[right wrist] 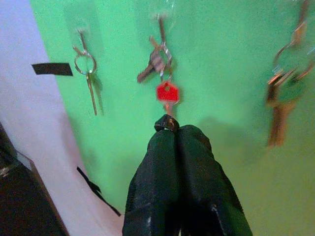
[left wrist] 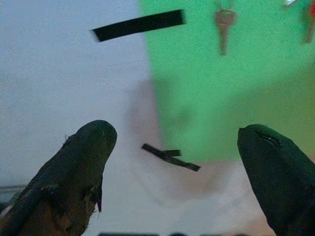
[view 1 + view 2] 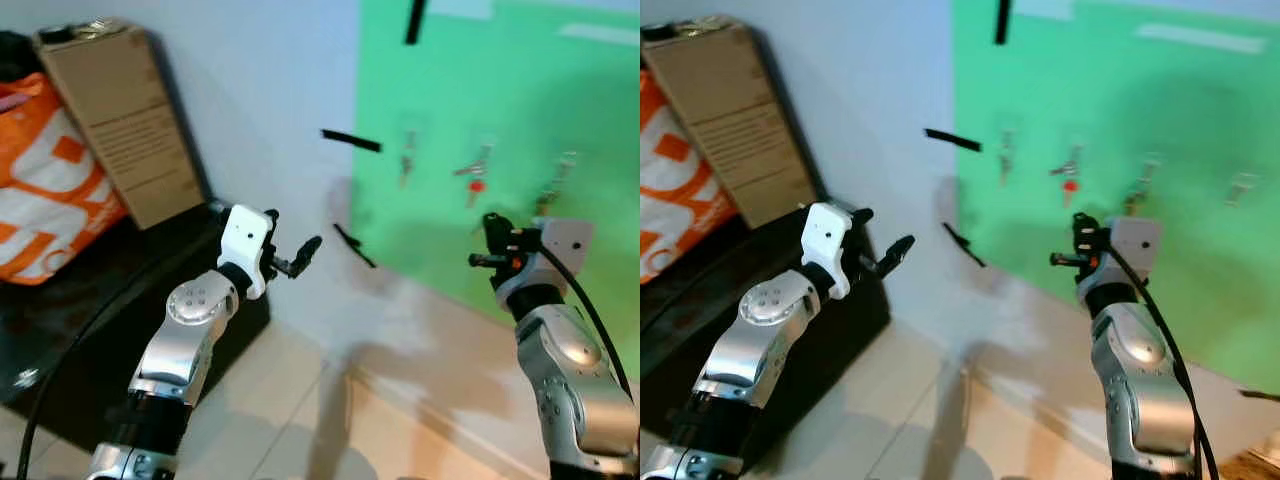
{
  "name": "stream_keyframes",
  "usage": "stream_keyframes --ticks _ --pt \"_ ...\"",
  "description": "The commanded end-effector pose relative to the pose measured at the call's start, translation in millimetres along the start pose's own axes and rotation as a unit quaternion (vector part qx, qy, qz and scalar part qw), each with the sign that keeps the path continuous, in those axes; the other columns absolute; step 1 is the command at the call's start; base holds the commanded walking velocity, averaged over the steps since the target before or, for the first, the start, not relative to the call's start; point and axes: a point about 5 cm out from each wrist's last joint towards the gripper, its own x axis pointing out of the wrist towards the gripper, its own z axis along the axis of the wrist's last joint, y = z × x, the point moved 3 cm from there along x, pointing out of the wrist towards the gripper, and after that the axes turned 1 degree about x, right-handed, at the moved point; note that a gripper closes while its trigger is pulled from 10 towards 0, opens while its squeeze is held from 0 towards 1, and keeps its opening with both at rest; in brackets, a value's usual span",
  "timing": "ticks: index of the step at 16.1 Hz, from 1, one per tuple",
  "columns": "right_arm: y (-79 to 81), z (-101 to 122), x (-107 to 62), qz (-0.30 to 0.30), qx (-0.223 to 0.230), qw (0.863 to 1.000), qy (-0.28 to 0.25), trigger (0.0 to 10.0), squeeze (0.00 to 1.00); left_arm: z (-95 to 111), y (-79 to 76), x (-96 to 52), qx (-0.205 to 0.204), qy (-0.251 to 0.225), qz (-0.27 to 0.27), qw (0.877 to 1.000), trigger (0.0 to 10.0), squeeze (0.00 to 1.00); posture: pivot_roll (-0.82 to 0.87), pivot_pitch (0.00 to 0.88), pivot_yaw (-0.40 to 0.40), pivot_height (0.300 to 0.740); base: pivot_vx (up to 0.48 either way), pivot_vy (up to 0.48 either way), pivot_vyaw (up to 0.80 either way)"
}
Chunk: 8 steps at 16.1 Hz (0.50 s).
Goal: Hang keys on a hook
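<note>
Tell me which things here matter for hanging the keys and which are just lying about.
For the job: red-tagged keys, single key, third bunch of keys, green board, right gripper.
Lying about: cardboard box, orange bag, black tape strips.

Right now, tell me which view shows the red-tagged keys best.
The right wrist view: the red-tagged keys hang large and sharp on the green board, just past the shut right gripper. Both eye views show them small and blurred; the left wrist view catches a red sliver at its edge.

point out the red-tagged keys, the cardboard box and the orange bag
red-tagged keys (image 1: 167, 92), right wrist view, on the red tag
cardboard box (image 3: 125, 120), left eye view, on its front face
orange bag (image 3: 45, 190), left eye view, on its printed side
</note>
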Motion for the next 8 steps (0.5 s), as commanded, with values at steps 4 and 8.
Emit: stream_keyframes --ticks 4,8 --pt "15.8 2 -23.3 0.096 -0.040 0.994 0.027 10.0 0.00 -2 -9.4 -1.2 0.007 0.007 -0.030 1.000 10.0 0.00 -0.13 0.000 0.060 0.740 0.000 -0.420 0.00" --pt "30.0 7 -37.4 0.175 -0.081 0.980 0.041 10.0 0.00 -6 -19.3 -2.9 0.009 0.017 -0.078 0.997 10.0 0.00 -0.15 0.000 0.077 0.740 0.000 -0.287 0.00"
